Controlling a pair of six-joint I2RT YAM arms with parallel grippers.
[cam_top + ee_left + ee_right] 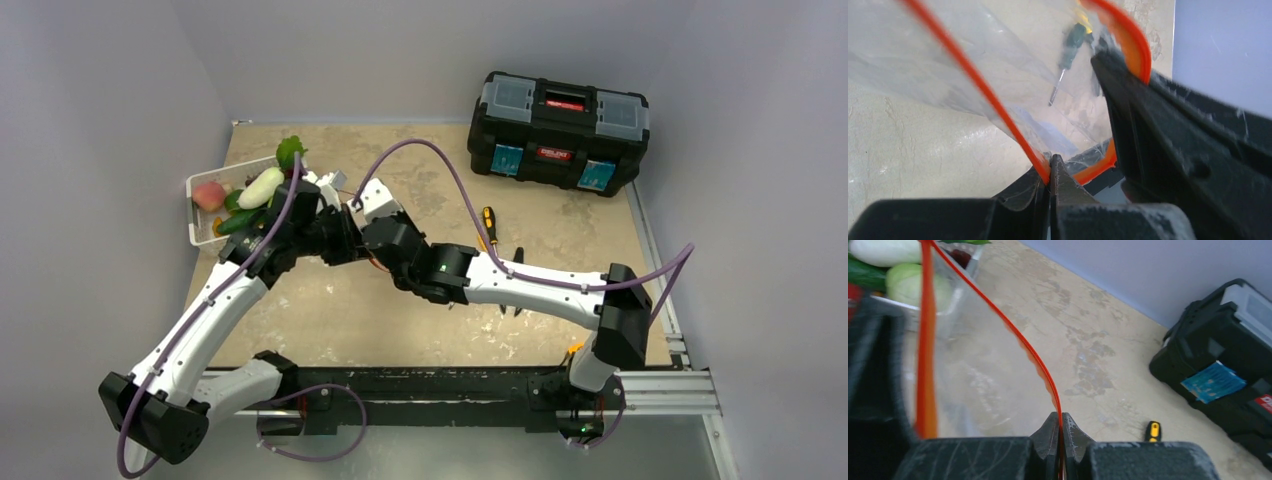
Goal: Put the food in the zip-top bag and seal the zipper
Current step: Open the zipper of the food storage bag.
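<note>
The clear zip-top bag (1013, 55) hangs between my two grippers with its mouth held open. My left gripper (1050, 172) is shut on one side of the orange-red zipper strip (978, 82). My right gripper (1060, 427) is shut on the other side of the strip (1040, 365). In the top view the left gripper (318, 202) and the right gripper (352, 200) sit close together beside the basket. The food lies in the white basket (200, 232): a peach (208, 194), a pale vegetable (262, 187), a dark green cucumber (240, 221), a leafy green (290, 152) and a cabbage (908, 282).
A black toolbox (558, 130) stands at the back right. A yellow-handled screwdriver (489, 224) lies mid-table, with pliers (517, 256) partly under the right arm. Grey walls close in the left and the back.
</note>
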